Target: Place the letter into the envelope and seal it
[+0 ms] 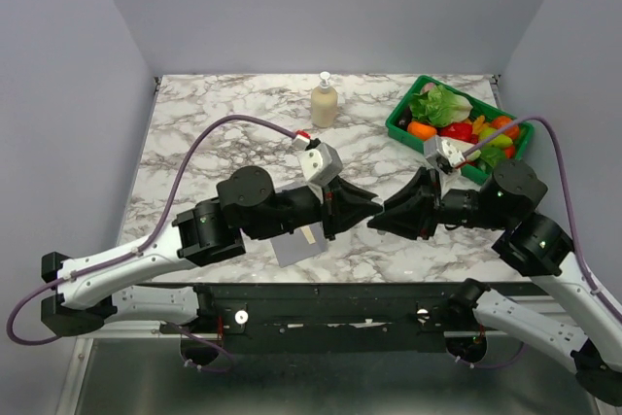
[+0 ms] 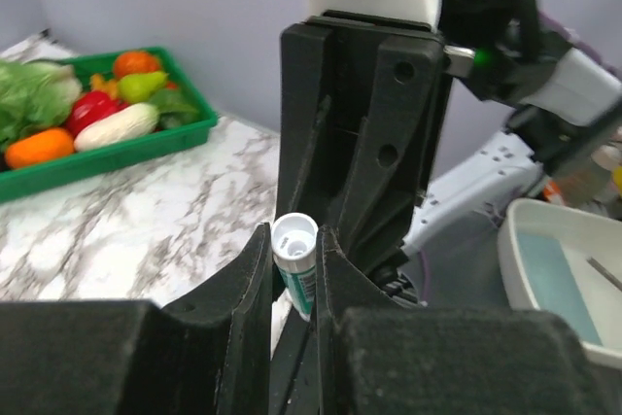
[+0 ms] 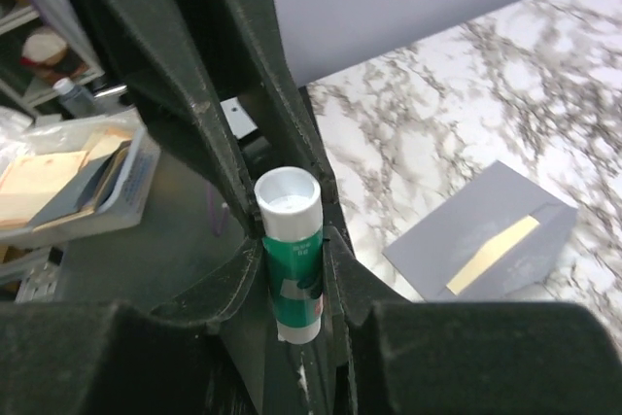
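Note:
My two grippers meet tip to tip above the table's middle. Between them is a green glue stick point(image 3: 293, 264) with a white cap. My right gripper point(image 3: 292, 232) is shut on its green body. My left gripper point(image 2: 294, 240) is shut on the white end of the glue stick point(image 2: 297, 264). In the top view, left gripper point(image 1: 363, 207) and right gripper point(image 1: 381, 220) hide the stick. The grey envelope point(image 1: 294, 248) lies flat under the left arm. A cream strip of the letter point(image 3: 492, 255) shows on the envelope point(image 3: 457, 240); the rest of the letter is hidden.
A green tray point(image 1: 397, 123) of toy vegetables sits at the back right. A soap pump bottle point(image 1: 325, 102) stands at the back centre. Off the table are a white bin point(image 2: 554, 230) and a tray of papers point(image 3: 68, 182).

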Robot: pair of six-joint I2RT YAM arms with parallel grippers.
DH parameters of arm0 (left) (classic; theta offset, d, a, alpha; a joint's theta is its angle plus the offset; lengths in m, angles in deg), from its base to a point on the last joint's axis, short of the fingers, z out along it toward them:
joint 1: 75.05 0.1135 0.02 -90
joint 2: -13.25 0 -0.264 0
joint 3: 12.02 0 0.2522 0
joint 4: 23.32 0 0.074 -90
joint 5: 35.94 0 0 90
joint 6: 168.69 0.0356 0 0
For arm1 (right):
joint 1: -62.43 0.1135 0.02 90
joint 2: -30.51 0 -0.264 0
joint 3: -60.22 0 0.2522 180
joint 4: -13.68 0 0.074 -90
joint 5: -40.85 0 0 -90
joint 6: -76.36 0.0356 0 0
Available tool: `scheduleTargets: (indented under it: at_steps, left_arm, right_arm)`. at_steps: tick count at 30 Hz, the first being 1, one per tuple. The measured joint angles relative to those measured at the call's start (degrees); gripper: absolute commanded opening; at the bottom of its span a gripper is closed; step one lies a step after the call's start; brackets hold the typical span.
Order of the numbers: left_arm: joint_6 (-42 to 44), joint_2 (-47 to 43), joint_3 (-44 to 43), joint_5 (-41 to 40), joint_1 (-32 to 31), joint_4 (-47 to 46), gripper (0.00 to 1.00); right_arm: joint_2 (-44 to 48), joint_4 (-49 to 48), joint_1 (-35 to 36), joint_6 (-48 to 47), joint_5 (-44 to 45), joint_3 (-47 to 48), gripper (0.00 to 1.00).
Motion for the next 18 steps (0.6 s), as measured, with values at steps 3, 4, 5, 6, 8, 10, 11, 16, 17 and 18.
scheduleTargets:
  at_steps: [3, 4, 5, 6, 8, 10, 11, 16, 17, 18]
  left_arm:
    - [1.7, -2.4, 1.8, 9.0, 1.5, -2.6, 0.0]
    - [2.1, -3.1, 2.1, 12.2, 2.1, -3.0, 0.0]
    - [2.4, -3.5, 2.2, 14.5, 2.5, -3.3, 0.0]
    - [3.1, -3.7, 2.2, 17.7, 3.0, -3.9, 0.05]
    - [4.0, -4.0, 2.2, 21.9, 3.5, -4.7, 0.38]
    - [4.9, -4.1, 2.2, 24.3, 3.6, -5.3, 0.71]
    - [5.4, -4.3, 2.3, 24.7, 3.6, -5.6, 0.79]
    - [3.6, -7.8, 4.8, 23.3, 4.0, -7.5, 0.99]
    - [3.0, -8.6, 5.4, 21.6, 4.2, -8.8, 0.99]
    - [2.3, -9.3, 5.7, 19.7, 4.3, -9.8, 0.99]
  right_arm:
    - [0.0, -0.3, 0.1, -0.4, -5.4, 1.5, 0.01]
    - [0.0, -0.4, 0.1, -0.5, -7.2, 2.0, 0.01]
    - [0.0, -0.4, 0.1, -0.4, -8.8, 2.6, 0.01]
    - [-0.1, -0.3, 0.1, -0.3, -10.3, 3.2, 0.01]
    - [-0.2, -0.3, 0.1, -0.1, -12.9, 4.2, 0.01]
    - [-0.2, -0.2, 0.1, 0.0, -14.4, 5.0, 0.01]
    - [-0.2, -0.2, 0.0, 0.1, -14.6, 5.2, 0.01]
    - [0.0, -0.2, -0.8, 0.1, -13.6, 5.5, 0.01]
    - [-0.2, -0.2, -0.8, 0.1, -12.9, 5.5, 0.01]
    - [-0.3, -0.2, -0.8, 0.1, -12.5, 5.5, 0.01]
